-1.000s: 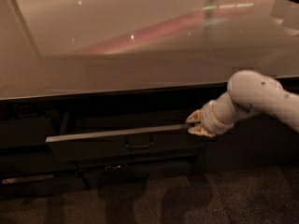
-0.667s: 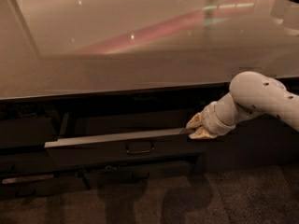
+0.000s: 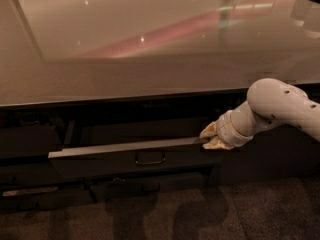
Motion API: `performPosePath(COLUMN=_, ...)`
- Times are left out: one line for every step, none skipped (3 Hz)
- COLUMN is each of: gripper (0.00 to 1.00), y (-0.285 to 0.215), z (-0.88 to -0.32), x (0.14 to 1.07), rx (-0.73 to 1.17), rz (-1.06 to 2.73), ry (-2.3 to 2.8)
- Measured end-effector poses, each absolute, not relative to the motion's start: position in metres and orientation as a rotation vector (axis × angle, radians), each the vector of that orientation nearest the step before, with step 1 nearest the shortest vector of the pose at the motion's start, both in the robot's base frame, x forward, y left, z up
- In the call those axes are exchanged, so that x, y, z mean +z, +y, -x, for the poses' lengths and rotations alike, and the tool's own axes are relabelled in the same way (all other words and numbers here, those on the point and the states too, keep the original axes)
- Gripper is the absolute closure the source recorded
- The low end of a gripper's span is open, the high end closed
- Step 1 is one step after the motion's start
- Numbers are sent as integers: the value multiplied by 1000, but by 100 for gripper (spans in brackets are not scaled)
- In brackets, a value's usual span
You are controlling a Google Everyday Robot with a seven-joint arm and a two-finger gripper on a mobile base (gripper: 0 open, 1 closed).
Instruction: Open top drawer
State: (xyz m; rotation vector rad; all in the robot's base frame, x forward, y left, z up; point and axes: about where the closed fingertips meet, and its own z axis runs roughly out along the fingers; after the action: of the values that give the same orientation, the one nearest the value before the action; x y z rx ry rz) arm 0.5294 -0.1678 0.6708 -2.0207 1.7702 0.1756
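Note:
The top drawer (image 3: pixel 95 163) is a wide dark front under the counter, with a small loop handle (image 3: pixel 150 158) at its centre and a pale metal rim (image 3: pixel 125 147) along its top. It stands partly pulled out, and its dark inside shows behind the rim. My gripper (image 3: pixel 209 138) is at the right end of the rim. Its pale fingertips (image 3: pixel 208 130) sit above and below the rim's edge, closed on it. My white arm (image 3: pixel 280 106) reaches in from the right.
A glossy countertop (image 3: pixel 150 59) overhangs the drawers. A lower, narrower drawer front (image 3: pixel 135 186) sits under the top one. Dark panels (image 3: pixel 30 139) flank the drawer on the left. Grey carpet (image 3: pixel 210 214) lies in front.
The drawer has slid further out toward the camera, and its rim sits lower in view. My gripper has moved slightly down and out with it.

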Motion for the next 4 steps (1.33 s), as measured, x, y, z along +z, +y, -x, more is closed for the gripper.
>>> performPosePath(gripper=100, y=-166, z=-514, x=669, rx=160, rz=2039, ry=1734)
performPosePath(gripper=100, y=-166, z=-514, x=671, rx=160, rz=2039, ry=1734)
performPosePath(gripper=100, y=-166, z=-502, x=666, rx=166, rz=2051, ry=1723)
performPosePath(gripper=100, y=-166, z=-502, x=670, rx=166, rz=2051, ry=1723)
